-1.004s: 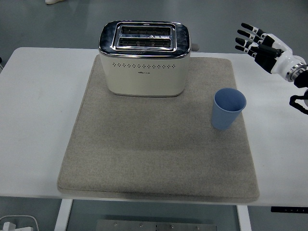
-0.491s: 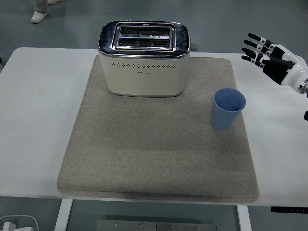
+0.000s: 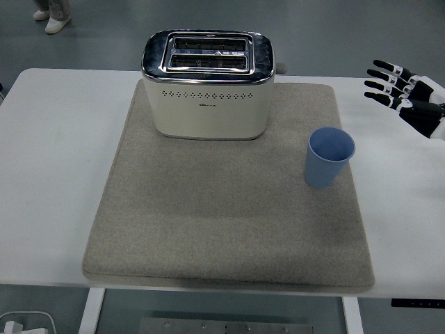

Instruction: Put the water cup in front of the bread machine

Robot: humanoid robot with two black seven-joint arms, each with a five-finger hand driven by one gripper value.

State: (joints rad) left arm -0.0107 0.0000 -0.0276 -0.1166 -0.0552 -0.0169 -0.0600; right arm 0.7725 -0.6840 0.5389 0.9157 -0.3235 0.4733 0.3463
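Observation:
A blue cup (image 3: 329,157) stands upright and empty on the right part of a grey mat (image 3: 229,202). A cream toaster (image 3: 208,83) with a chrome top stands at the mat's far middle. The cup is to the right of the toaster and nearer than it. My right hand (image 3: 400,89) is at the picture's right edge, above the table, up and right of the cup and apart from it. Its fingers (image 3: 384,85) are spread and hold nothing. My left arm does not show.
The white table (image 3: 55,174) extends beyond the mat on both sides. A person's shoes (image 3: 51,15) show on the floor at the top left. A white object (image 3: 24,323) lies on the floor below the table's near left corner.
My right hand has moved to the right and down, toward the picture's edge, staying open. The cup and toaster have not moved. The person's shoes shifted at the top left.

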